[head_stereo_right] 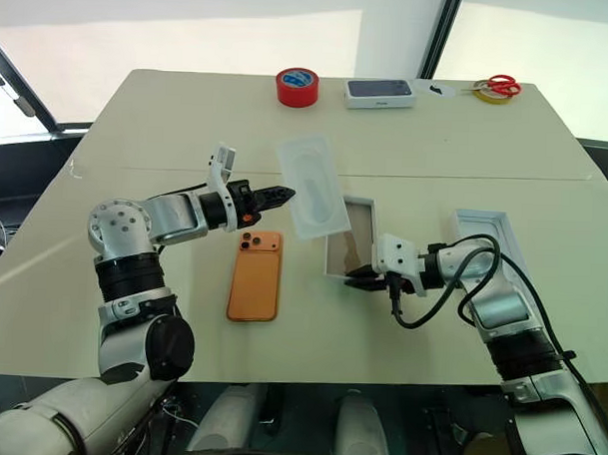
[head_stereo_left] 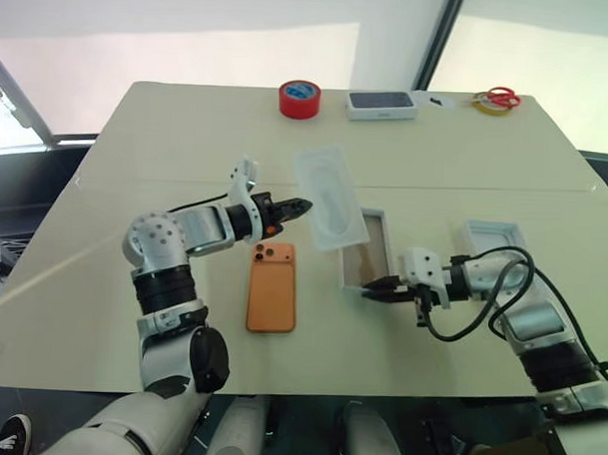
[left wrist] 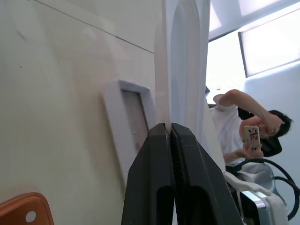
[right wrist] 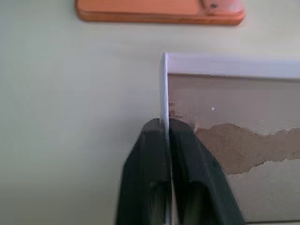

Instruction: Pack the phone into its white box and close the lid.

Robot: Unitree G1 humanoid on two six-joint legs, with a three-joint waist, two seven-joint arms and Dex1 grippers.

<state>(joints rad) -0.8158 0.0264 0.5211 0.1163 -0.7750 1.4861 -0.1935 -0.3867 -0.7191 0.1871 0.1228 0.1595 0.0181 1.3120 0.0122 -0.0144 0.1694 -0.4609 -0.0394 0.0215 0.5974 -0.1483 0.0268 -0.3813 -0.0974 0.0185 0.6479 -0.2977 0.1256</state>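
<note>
The orange phone (head_stereo_left: 272, 284) lies flat on the table, camera side up, between my two arms. To its right sits the white box (head_stereo_left: 371, 252), a shallow tray with a brownish floor. My right gripper (head_stereo_left: 367, 290) is shut on the box's near wall (right wrist: 165, 89), one finger on each side. My left gripper (head_stereo_left: 303, 205) is shut on the edge of a white moulded insert (head_stereo_left: 328, 196), held tilted above the table over the box's far end. The lid (head_stereo_left: 493, 238) lies inside up to the right, behind my right forearm.
At the table's far edge stand a red tape roll (head_stereo_left: 300, 98), a white box with a dark top (head_stereo_left: 381, 104) and red scissors (head_stereo_left: 500, 98). A person (left wrist: 243, 122) sits beyond the table in the left wrist view.
</note>
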